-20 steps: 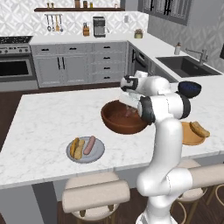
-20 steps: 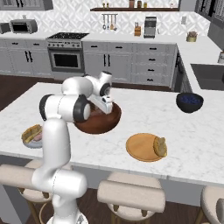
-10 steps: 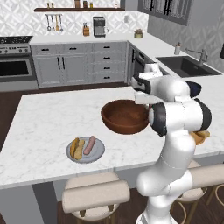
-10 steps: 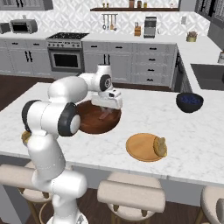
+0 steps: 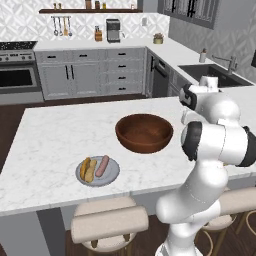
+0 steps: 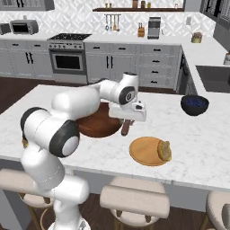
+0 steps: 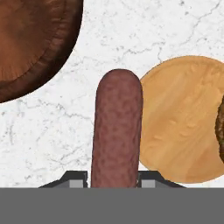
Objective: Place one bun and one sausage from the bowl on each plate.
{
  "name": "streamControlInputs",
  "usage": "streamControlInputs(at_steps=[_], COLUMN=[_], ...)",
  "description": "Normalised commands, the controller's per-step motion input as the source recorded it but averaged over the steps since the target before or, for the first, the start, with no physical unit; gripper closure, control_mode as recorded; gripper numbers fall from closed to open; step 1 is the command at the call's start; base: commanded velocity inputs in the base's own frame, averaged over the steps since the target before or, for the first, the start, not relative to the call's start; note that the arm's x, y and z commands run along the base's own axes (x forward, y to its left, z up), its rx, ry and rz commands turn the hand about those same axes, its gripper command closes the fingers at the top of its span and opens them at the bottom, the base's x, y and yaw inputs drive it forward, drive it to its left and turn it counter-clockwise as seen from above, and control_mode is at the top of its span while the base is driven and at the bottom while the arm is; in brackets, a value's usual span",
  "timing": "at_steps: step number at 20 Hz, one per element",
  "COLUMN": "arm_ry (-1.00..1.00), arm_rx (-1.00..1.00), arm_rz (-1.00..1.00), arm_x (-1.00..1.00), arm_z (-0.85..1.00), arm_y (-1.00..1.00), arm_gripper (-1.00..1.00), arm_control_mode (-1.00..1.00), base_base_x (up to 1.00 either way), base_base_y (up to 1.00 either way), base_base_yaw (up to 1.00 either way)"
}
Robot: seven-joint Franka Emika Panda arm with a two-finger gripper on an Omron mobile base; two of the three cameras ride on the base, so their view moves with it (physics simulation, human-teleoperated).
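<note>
My gripper [image 6: 127, 121] is shut on a reddish-brown sausage [image 6: 125, 128] that is held roughly level well above the marble counter, between the bowl [image 6: 96, 129] and the orange-tan plate [image 6: 144, 151]. In the hand view the sausage [image 7: 117, 131] runs up from between my gripper [image 7: 116, 178] tips, with the bowl [image 7: 30, 48] at upper left and the orange-tan plate [image 7: 179, 122] at right. A bun [image 6: 164, 150] lies on that plate's right side. The grey-blue plate [image 5: 113, 175] holds a bun [image 5: 88, 169] and a sausage [image 5: 102, 165]. The bowl [image 5: 144, 141] looks empty inside.
A small dark blue bowl [image 6: 194, 104] stands on the counter beyond the orange-tan plate. A sink [image 5: 210, 73] lies to the far right. Padded stools [image 6: 134, 201] line the island's near edge.
The arm has swung right from over the bowl, carrying the sausage to a spot beside the orange-tan plate. The grip has stayed the same.
</note>
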Motion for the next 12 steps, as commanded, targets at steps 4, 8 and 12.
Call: streamControlInputs(at_steps=[4, 8, 12], arm_ry=[0.05, 0.06, 0.01], arm_rx=[0.02, -0.04, 0.0], arm_rz=[0.16, 0.06, 0.0], arm_x=[-0.01, 0.0, 0.0], arm_z=[-0.39, -0.66, -0.65], arm_y=[-0.6, -0.21, -0.64], arm_gripper=[1.0, 1.0, 1.0], arm_control_mode=[-1.0, -1.0, -1.0], base_base_x=[0.0, 0.0, 0.0], base_base_y=[0.0, 0.0, 0.0], base_base_yaw=[0.0, 0.0, 0.0])
